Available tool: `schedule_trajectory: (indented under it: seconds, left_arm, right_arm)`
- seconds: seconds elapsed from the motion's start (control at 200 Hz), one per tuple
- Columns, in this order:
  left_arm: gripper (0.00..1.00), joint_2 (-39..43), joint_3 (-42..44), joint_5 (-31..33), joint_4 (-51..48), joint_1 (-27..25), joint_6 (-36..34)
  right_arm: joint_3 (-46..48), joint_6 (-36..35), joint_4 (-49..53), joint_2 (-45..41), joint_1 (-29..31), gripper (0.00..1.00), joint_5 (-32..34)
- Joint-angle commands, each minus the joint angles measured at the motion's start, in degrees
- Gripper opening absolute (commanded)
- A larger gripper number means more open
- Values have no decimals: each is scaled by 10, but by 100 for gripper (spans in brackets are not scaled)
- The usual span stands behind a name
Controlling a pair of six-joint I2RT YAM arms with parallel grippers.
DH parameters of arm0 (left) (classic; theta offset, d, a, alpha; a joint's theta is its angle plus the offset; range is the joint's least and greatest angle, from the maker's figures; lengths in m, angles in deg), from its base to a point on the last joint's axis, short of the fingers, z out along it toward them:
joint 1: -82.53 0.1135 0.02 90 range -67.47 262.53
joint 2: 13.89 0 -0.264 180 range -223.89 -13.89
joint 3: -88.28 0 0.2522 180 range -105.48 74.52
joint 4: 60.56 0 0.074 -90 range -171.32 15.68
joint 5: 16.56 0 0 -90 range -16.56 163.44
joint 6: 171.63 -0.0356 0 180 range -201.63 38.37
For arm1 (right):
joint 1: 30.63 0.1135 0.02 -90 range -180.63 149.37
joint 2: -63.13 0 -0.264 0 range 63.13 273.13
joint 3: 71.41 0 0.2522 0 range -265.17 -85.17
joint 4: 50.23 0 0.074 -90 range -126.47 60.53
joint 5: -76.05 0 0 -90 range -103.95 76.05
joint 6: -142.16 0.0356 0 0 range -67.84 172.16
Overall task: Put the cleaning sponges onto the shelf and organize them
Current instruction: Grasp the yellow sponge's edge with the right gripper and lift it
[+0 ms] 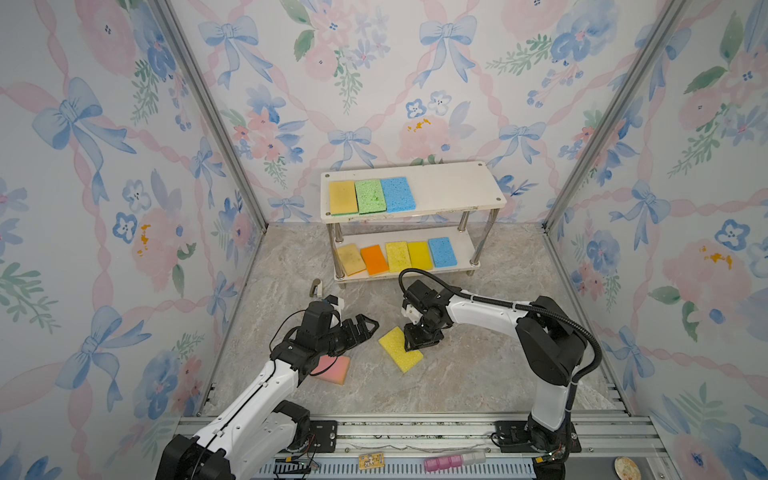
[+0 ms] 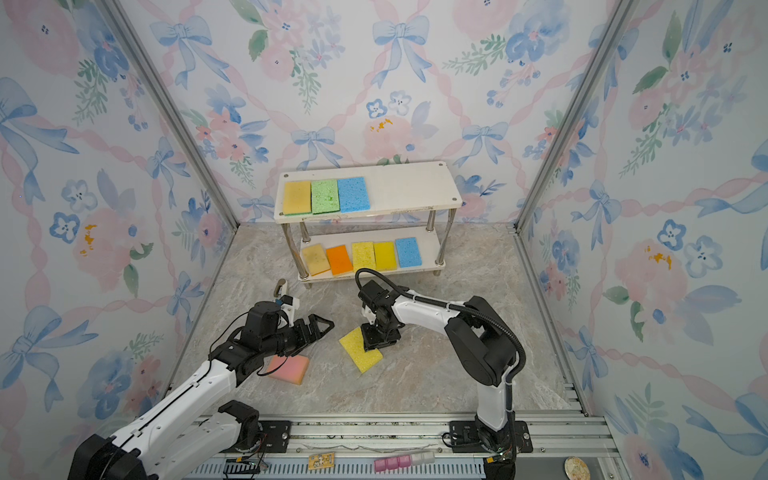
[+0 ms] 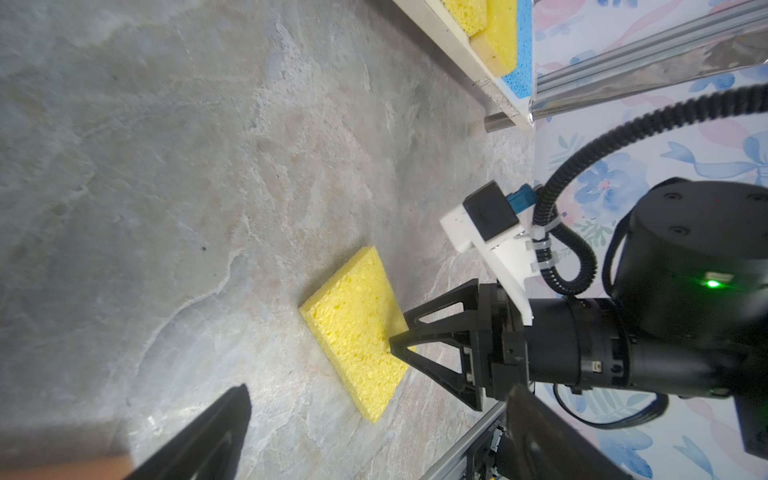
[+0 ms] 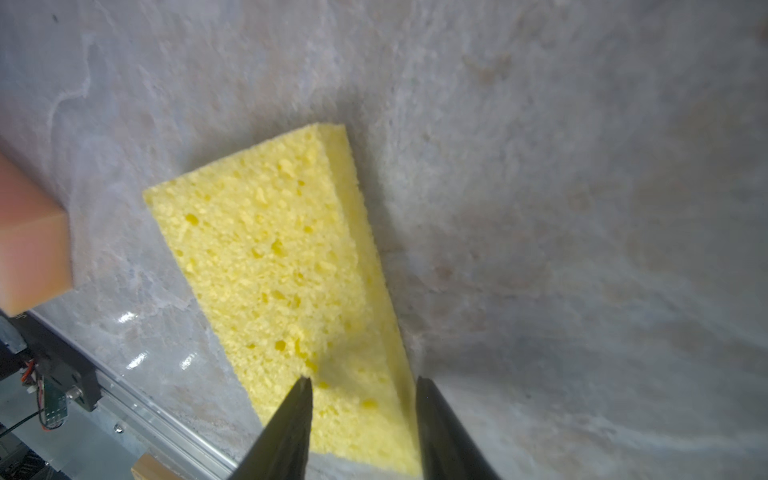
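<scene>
A yellow sponge (image 1: 392, 343) (image 2: 356, 348) (image 3: 353, 324) (image 4: 270, 249) lies flat on the marble floor. My right gripper (image 1: 409, 347) (image 2: 370, 347) (image 4: 361, 380) points down on its right end. Its jaws are apart, one finger on the top face and the other beside the long edge. A pink sponge (image 1: 334, 369) (image 2: 291, 368) lies partly under my left arm. My left gripper (image 1: 372, 326) (image 2: 326, 326) (image 3: 378, 388) hovers wide open and empty left of the yellow sponge. The white shelf (image 1: 453, 187) (image 2: 411, 187) holds three sponges on top and several below.
A small grey clip-like object (image 1: 316, 287) lies on the floor in front of the shelf's left leg. The aluminium rail (image 1: 415, 432) with both arm bases runs along the front. Floral walls close in the sides and back. The top board's right half is bare.
</scene>
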Motion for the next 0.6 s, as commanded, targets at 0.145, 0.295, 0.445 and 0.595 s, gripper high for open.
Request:
schedule_trajectory:
  seconds: [0.145, 0.295, 0.445, 0.595]
  left_arm:
    - [98, 15, 10, -11, -4, 5, 14]
    - [98, 14, -2, -20, -4, 5, 6]
    - [98, -10, -24, -39, 2, 5, -6]
    - [98, -25, -40, -73, 60, -2, 21]
  right_arm:
    - [22, 8, -21, 6, 13, 29, 2]
    - [33, 11, -23, -32, 14, 18, 19]
    - [47, 22, -21, -91, 1, 10, 31]
    - [53, 33, -3, -157, -31, 8, 15]
